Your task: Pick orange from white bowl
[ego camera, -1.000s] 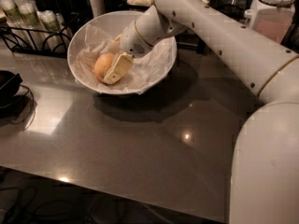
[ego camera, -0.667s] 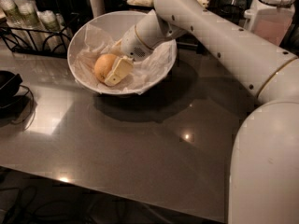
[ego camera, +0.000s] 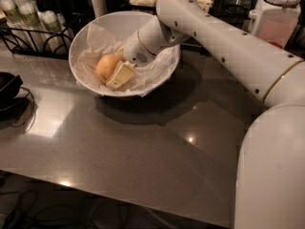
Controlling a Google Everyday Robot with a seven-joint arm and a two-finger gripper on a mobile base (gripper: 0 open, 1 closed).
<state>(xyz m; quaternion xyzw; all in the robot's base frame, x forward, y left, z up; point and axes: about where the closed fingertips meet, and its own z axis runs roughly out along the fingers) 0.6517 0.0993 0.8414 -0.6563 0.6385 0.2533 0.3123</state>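
Dark grey and glossy, the table point(ego camera: 143, 156) fills most of the frame and mirrors small spots of light near its middle and its lower left. Along the top edge the room is dim and crowded. A black wire rack point(ego camera: 33, 37) of pale bottles sits at the upper left, a clear lidded jar point(ego camera: 281, 13) at the upper right, and a black object with a cable point(ego camera: 7, 87) lies at the left edge. No brand, label or writing can be read anywhere.

The white bowl point(ego camera: 114, 20) stands on the table in the upper left of the frame, lined with crumpled white paper point(ego camera: 88, 56). The orange point(ego camera: 106, 67) lies on the paper in the bowl's left half. It looks round, with no long axis or pointing direction to be told.

The white arm point(ego camera: 214, 37) reaches in from the right. Its gripper point(ego camera: 117, 75) is inside the bowl, touching the orange's lower right side. Whether it is spread or clamped on the fruit cannot be told.
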